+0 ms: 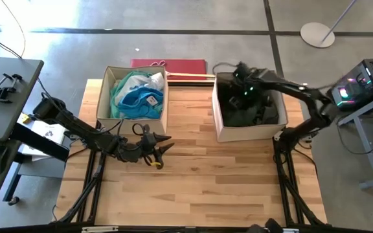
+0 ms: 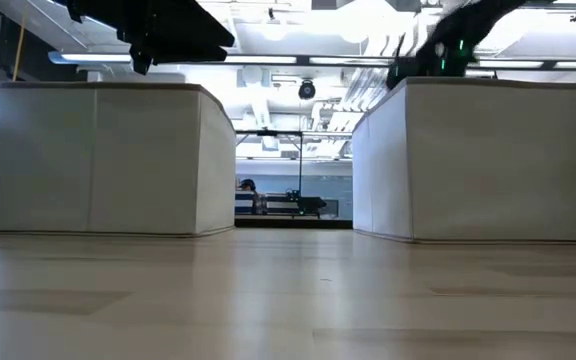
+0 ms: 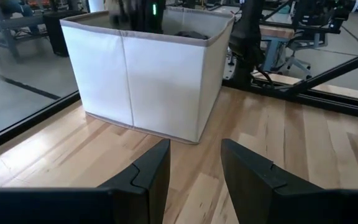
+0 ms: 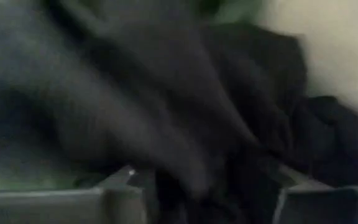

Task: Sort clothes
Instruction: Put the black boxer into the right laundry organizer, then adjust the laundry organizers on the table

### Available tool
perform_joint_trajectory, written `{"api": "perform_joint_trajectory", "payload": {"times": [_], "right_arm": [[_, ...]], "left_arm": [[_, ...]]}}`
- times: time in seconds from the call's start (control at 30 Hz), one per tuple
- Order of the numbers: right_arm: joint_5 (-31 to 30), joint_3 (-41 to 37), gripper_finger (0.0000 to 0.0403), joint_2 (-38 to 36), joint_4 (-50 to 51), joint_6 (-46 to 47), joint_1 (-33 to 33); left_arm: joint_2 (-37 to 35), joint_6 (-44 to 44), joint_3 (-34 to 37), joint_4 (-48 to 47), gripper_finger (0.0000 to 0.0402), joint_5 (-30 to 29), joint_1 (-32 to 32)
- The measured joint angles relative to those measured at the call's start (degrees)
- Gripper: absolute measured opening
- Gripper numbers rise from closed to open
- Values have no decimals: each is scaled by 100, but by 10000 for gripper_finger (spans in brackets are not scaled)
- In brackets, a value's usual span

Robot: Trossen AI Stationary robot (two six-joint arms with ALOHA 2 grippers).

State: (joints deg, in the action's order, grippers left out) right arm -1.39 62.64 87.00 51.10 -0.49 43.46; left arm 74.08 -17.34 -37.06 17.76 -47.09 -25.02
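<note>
The light clothes (image 1: 136,96), white, teal and bright blue, lie piled in the left beige bin (image 1: 103,97). The dark clothes (image 1: 251,111), charcoal and black, lie in the right beige bin (image 1: 217,120), which also shows in the left wrist view (image 3: 148,81). My left gripper (image 1: 167,144) hovers open and empty above the bare table in front of the left bin; the left wrist view shows its gap (image 3: 194,180). My right gripper (image 1: 241,90) reaches down into the right bin. Its fingers stand apart with dark cloth (image 4: 216,174) between them. My right gripper stands among the dark clothes in the right bin, pointing down from above. A fold of dark cloth (image 4: 185,155) lies between its spread fingers. The view is blurred, and I cannot tell whether the fingers touch it.
Both bins stand at the table's far side with a gap between them (image 2: 293,200). A red flat thing (image 1: 169,66) and a wooden strip (image 1: 193,76) lie behind the bins. A small yellow thing (image 1: 157,165) is attached to my left gripper. The near half of the table (image 1: 206,194) is bare wood.
</note>
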Motion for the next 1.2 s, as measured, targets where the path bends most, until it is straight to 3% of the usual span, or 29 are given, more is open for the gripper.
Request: {"api": "perform_joint_trajectory", "payload": {"times": [0.13, 0.4, 0.5, 0.6, 0.7, 0.77, 0.83, 0.97, 1.2], "right_arm": [[-9, 742, 193, -498, 733, 189, 0], [-2, 1573, 204, -1688, 1302, 599, -522], [269, 1500, 204, -2205, 1243, 507, -1115], [982, 1172, 204, -2607, 1130, 341, -2016], [1830, 625, 204, -2955, 530, 399, -3116], [1995, 190, 204, -3091, -59, 694, -3837], [1719, -218, 204, -3106, -494, 1137, -4452], [322, -847, 204, -2930, -482, 1954, -5315], [-1855, -1322, 204, -2370, -141, 2524, -5478]], "left_arm": [[0, -37, 0, -27, 133, 0, -13], [0, -208, 2, -248, 133, 2, -13], [0, -208, 2, -256, 133, 2, -13], [0, -209, 2, -255, 133, 2, -13], [0, -210, 2, -256, 133, 2, -13], [0, -212, 2, -254, 133, 2, -13], [0, -212, 2, -254, 133, 2, -13], [0, -217, 2, -252, 133, 2, -13], [0, -503, 2, -254, 133, 9, 244]]}}
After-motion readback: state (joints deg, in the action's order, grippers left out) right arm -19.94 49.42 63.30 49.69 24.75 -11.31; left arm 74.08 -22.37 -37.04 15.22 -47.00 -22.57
